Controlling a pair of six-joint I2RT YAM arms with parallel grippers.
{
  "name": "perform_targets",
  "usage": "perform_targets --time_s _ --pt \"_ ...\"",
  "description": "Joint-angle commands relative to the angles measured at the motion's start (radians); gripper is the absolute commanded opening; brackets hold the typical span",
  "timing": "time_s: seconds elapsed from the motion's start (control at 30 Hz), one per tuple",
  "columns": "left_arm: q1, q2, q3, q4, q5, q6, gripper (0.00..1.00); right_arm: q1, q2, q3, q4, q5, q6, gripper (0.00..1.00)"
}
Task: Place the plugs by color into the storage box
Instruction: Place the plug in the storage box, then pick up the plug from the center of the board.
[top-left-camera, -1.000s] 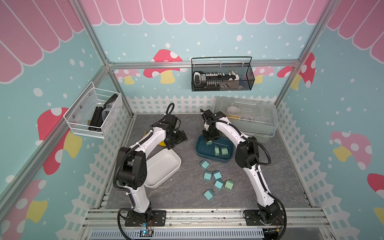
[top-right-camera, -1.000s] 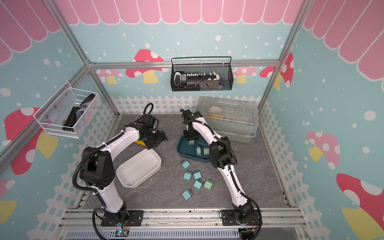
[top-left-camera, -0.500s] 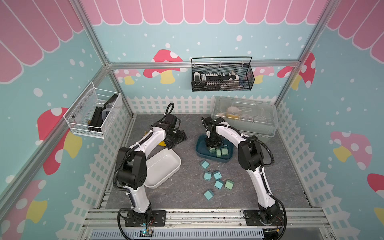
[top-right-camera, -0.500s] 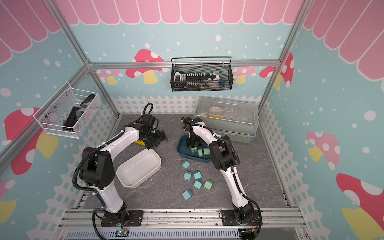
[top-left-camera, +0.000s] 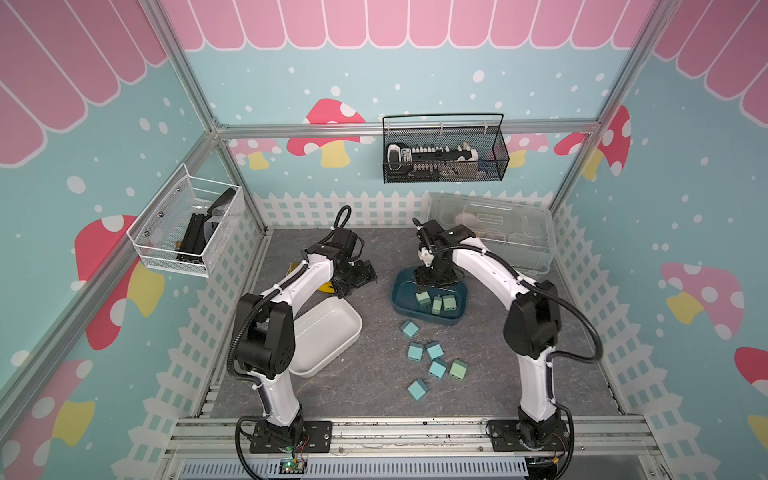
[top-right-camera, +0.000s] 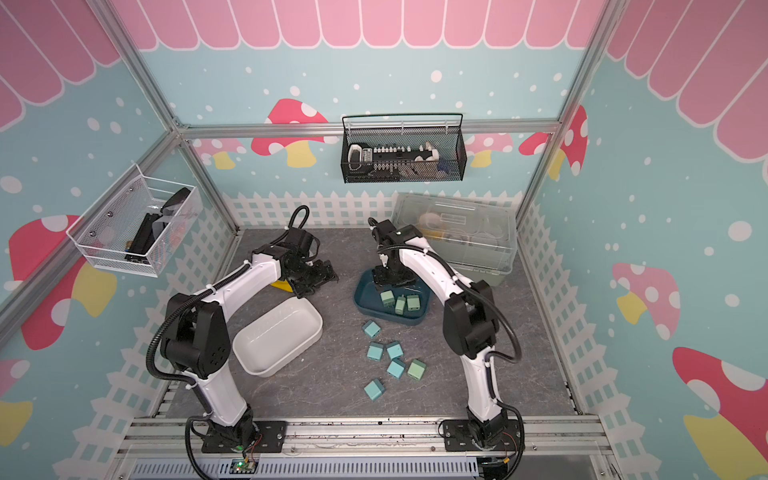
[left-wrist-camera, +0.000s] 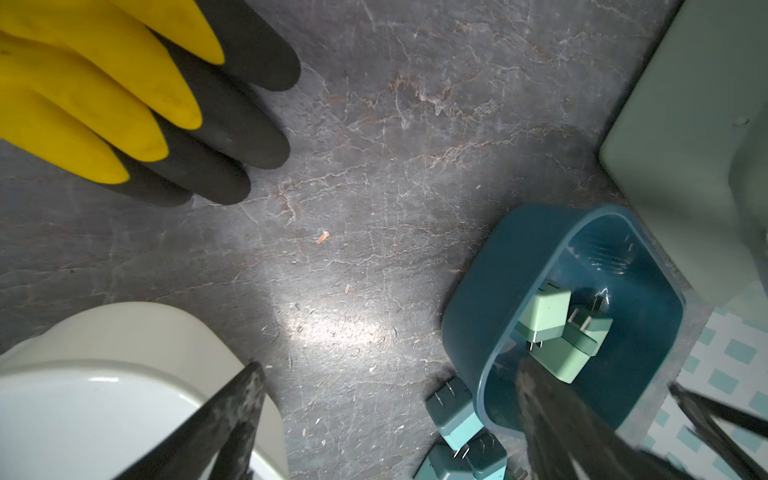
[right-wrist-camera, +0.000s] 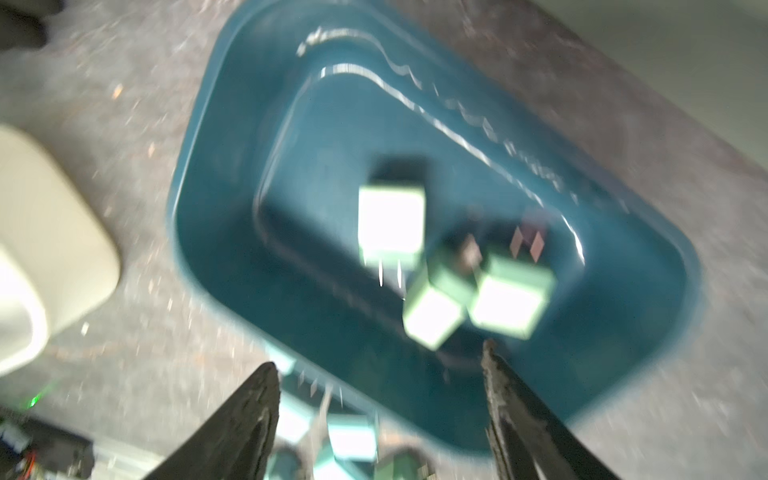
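Clear box (top-left-camera: 494, 237) at table (top-left-camera: 374, 395) 1 o'clock. White bin (top-left-camera: 324, 340) at 9. Blue bin (top-left-camera: 403, 299) near centre w/ 3 green plugs (top-left-camera: 436, 303) inside. R gripper (right-wrist-camera: 379, 357) over blue bin, released, empty. L gripper (left-wrist-camera: 390, 365) at 10, released too. 5 blue plugs (top-left-camera: 434, 351) + 1 green plug (top-left-camera: 458, 369) loose on the table, 6 o'clock of blue bin.
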Motion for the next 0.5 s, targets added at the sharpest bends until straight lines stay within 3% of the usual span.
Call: perform_targets --time_s 0.0,0.23,0.47 --pt "-0.023 0.039 0.041 0.01 0.009 -0.001 0.92 0.004 -0.14 -0.197 -0.024 -0.044 -0.005 0.76" --pt "-0.076 0.098 0.096 0.005 0.024 -0.01 0.91 0.015 -0.46 -0.725 0.102 -0.145 0.064 0.76" --pt "-0.098 0.135 0.115 0.003 0.059 -0.038 0.91 0.053 -0.494 -0.945 0.254 -0.15 0.146 0.76"
